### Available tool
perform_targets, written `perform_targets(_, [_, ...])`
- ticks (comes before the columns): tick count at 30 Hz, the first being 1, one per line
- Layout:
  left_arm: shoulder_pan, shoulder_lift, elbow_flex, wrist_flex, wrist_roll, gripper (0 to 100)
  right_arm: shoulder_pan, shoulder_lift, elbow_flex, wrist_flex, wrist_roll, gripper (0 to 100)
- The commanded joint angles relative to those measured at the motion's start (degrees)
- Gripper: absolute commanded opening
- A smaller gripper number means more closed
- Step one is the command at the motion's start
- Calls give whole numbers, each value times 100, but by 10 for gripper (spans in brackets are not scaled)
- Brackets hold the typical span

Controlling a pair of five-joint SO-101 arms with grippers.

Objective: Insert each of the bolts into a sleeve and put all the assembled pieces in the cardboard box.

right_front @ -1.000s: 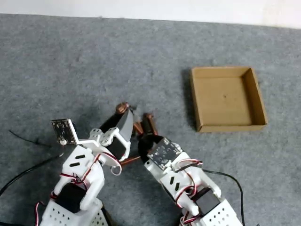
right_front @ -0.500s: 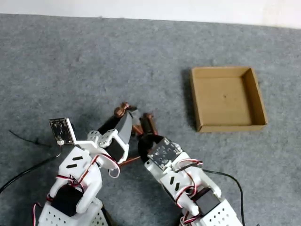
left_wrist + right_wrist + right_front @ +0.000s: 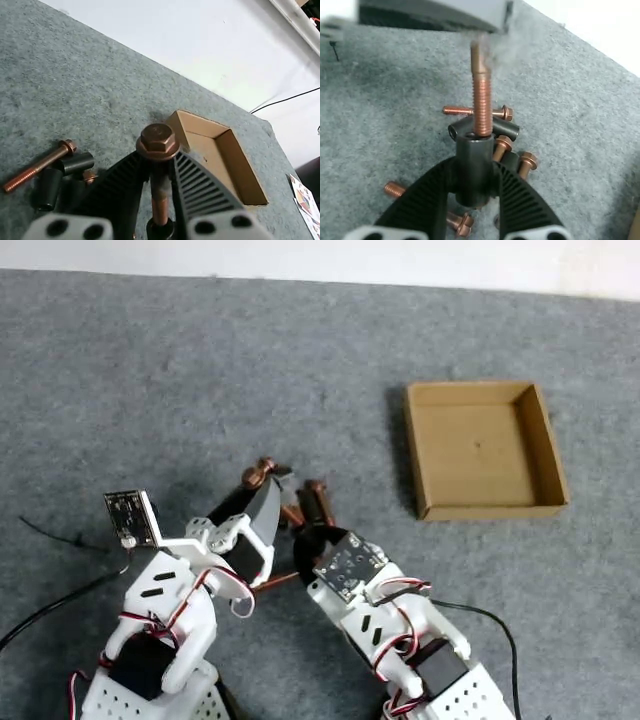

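My left gripper (image 3: 158, 156) is shut on a copper bolt (image 3: 157, 141), gripping it just under the hex head. The bolt's shaft (image 3: 481, 95) runs down into a black sleeve (image 3: 472, 170), on which my right gripper (image 3: 474, 172) is shut. In the high view the two grippers meet at the table's middle, the left gripper (image 3: 264, 490) beside the right gripper (image 3: 308, 532). The cardboard box (image 3: 485, 448) lies open to the right of them, with nothing visible inside.
Loose copper bolts (image 3: 475, 110) and black sleeves (image 3: 502, 129) lie in a small heap on the grey carpet under the grippers. Another loose bolt (image 3: 39, 166) lies beside two black sleeves (image 3: 76, 162). Bare carpet spreads to the left and the back.
The left arm drew back slightly toward the lower left with the bolt, then held still. The right arm has not moved.
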Motion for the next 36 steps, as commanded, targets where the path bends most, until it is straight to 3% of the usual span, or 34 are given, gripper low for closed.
perform_targets(1, [13,-4,-268,132,62,5,57,-189,532,-268,44,5])
perform_targets(18, [92,-4,-180,448,35,5,57,-189,532,-268,44,5])
perform_targets(24, [620,-4,277,457,-492,5,57,-189,532,-268,44,5])
perform_targets(31, [514,-4,286,448,-492,8,57,-189,532,-268,53,5])
perform_targets(34, [558,-4,382,448,-492,54,57,-189,532,-268,53,5])
perform_targets(36, [541,-4,444,448,-501,145,57,-189,532,-268,53,5])
